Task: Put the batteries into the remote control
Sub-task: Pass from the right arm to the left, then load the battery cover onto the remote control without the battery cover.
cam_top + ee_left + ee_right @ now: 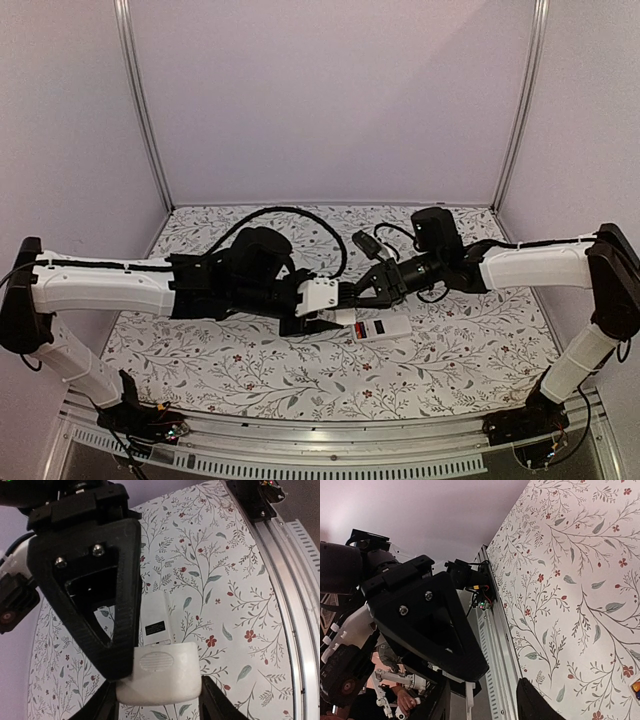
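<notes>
The remote control (382, 328) lies flat on the patterned table, a white body with a small red mark near its left end. In the left wrist view its white body with a black label (156, 626) shows just below my left gripper (159, 706). That gripper is shut on a white curved cover with an oval ribbed patch (160, 672), which spans from one finger to the other. My right gripper (480, 705) faces it from the right (373, 287) and stands open, with a thin white edge (470, 700) showing between its fingers. The batteries show in the remote's left end.
One black triangular finger of the right gripper (95, 590) leans against the cover. The table's metal front rail (295, 580) runs along the near edge. Black cables (290, 215) loop over the table behind the arms. White walls enclose the back and sides.
</notes>
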{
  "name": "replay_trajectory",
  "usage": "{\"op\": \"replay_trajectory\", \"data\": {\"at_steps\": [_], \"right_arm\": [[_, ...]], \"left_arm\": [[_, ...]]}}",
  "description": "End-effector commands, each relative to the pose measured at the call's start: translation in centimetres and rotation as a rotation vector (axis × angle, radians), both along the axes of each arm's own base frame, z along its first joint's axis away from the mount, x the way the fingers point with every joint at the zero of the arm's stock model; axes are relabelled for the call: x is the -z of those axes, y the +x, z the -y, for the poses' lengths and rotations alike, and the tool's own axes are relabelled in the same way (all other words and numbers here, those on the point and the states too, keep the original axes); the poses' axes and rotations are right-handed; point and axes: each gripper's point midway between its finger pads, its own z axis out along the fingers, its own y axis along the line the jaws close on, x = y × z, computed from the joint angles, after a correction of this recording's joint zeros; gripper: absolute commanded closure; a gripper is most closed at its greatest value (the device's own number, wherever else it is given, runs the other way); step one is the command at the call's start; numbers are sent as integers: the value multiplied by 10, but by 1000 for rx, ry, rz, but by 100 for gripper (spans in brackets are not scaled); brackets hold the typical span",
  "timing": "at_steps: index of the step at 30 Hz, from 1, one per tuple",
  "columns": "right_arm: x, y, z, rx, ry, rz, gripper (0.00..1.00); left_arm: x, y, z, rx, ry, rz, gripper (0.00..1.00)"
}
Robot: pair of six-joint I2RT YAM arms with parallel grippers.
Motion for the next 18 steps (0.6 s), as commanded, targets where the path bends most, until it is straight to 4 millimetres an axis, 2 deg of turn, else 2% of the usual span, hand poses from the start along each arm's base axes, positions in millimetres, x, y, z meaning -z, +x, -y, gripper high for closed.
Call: {"op": "replay_trajectory", "data": {"at_steps": [1, 4, 7, 18], "right_arm": [[20, 37, 23, 148, -50, -24, 49], [29, 62, 48, 273, -87, -39, 48], [42, 77, 66, 357, -134, -58, 49], [74, 75, 73, 357, -190, -112, 54]], "left_arm": [[2, 7, 8, -6, -42, -124, 66], [22, 15, 9, -39, -13, -199, 68], [42, 21, 15, -62, 16, -266, 70], [93, 47, 34, -124, 73, -385, 68]]}}
